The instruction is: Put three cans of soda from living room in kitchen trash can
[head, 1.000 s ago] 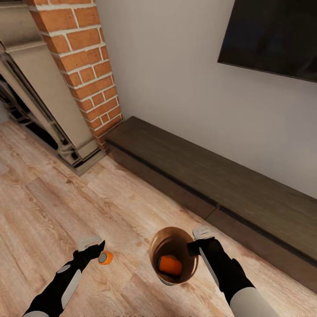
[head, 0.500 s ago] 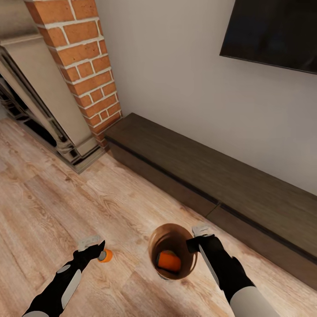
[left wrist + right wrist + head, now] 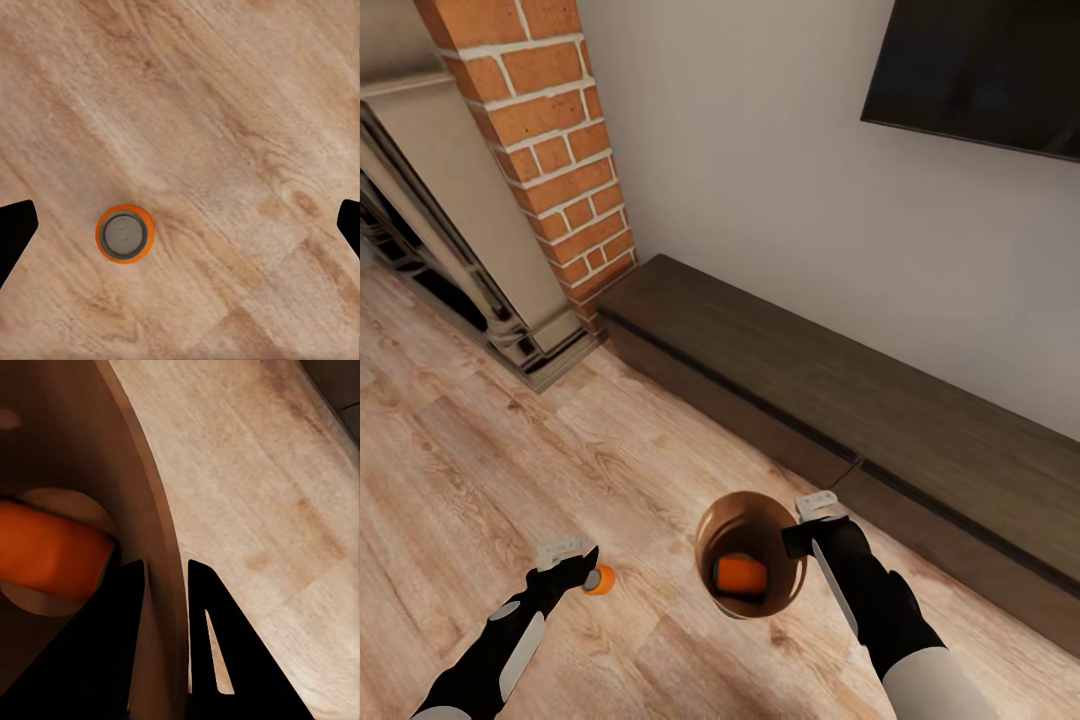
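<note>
Two soda cans [image 3: 599, 579] [image 3: 740, 575], one bin [image 3: 712, 520]

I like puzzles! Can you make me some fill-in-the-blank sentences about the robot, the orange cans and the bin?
1. The right gripper is pinching the rim of the ____.
2. Inside the trash can lies one ____ soda can.
3. Another soda can stands upright on the wooden ____, below the open left gripper.
4. The long low cabinet stands against the wall under the black ____.

Missing words: trash can; orange; floor; TV
</note>
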You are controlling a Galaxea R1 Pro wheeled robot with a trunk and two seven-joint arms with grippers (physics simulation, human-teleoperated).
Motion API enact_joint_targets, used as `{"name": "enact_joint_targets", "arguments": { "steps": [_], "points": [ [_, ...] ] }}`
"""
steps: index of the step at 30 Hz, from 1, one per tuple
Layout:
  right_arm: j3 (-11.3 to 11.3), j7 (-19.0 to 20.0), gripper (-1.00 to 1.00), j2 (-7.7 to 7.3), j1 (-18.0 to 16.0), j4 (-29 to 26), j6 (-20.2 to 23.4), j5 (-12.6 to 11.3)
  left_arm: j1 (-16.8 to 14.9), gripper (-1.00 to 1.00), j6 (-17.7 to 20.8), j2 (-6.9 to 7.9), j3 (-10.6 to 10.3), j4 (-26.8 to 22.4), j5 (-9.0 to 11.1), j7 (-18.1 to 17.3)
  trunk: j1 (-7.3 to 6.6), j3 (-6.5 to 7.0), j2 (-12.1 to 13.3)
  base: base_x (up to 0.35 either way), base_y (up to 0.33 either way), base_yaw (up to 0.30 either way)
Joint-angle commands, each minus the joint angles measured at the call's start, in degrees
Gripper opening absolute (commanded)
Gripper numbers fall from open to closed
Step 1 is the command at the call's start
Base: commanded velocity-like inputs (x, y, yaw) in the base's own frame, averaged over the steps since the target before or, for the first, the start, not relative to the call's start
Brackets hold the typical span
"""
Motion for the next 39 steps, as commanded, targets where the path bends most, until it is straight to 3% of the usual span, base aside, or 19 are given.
{"name": "enact_joint_targets", "arguments": {
  "steps": [1, 17, 39],
  "points": [
    [0.0, 0.0, -1.0, 0.04, 0.0, -0.1, 0.1, -0.9, 0.0, 1.0, 0.0, 0.0, 0.0, 0.0, 0.0, 0.0, 0.22, -0.25, -0.4, 0.0, 0.0, 0.0],
    [0.0, 0.0, -1.0, 0.09, 0.0, -0.1, 0.2, -0.9, 0.0, 1.0, 0.0, 0.0, 0.0, 0.0, 0.0, -0.1, 3.73, -4.5, -6.8, 0.0, 0.0, 0.0],
    [0.0, 0.0, -1.0, 0.17, 0.0, -0.1, 0.2, -0.9, 0.0, 1.0, 0.0, 0.57, 0.0, 0.0, 0.0, -0.1, 3.73, -4.77, -6.8, 0.068, 0.031, 0.0]
  ]
}}
